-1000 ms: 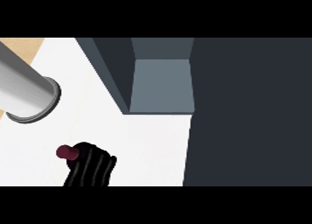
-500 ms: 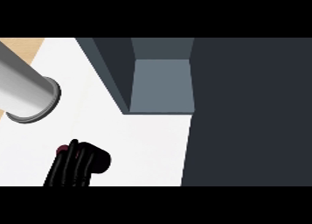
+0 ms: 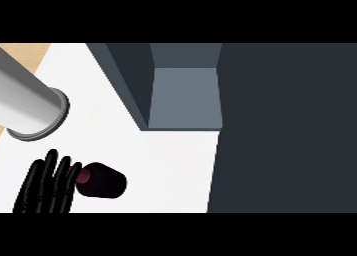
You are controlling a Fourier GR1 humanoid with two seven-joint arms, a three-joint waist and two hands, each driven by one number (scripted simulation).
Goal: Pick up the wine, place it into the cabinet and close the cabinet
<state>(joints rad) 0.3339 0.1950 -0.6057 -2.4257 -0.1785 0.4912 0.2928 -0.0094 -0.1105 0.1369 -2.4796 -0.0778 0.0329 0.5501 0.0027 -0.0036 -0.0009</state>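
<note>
The wine bottle (image 3: 105, 182) is dark with a maroon top and stands out on the white counter (image 3: 166, 165) at the lower left. It appears tilted, its top pointing left. My right hand (image 3: 46, 186) comes up from the lower edge just left of the bottle, open. Its straight fingers point up and lie against the bottle's top, not curled round it. The cabinet (image 3: 182, 97) stands open at the top centre, showing a grey inside. A grey cylinder stands on the counter, at the upper left.
The cabinet's dark door (image 3: 292, 130) fills the right side from top to bottom. A dark cabinet wall (image 3: 125, 80) runs diagonally beside the opening. A strip of wooden surface (image 3: 18, 50) shows at the far upper left.
The right hand was curled over the bottle. Its fingers have since straightened and shifted left, and the bottle now shows uncovered to their right.
</note>
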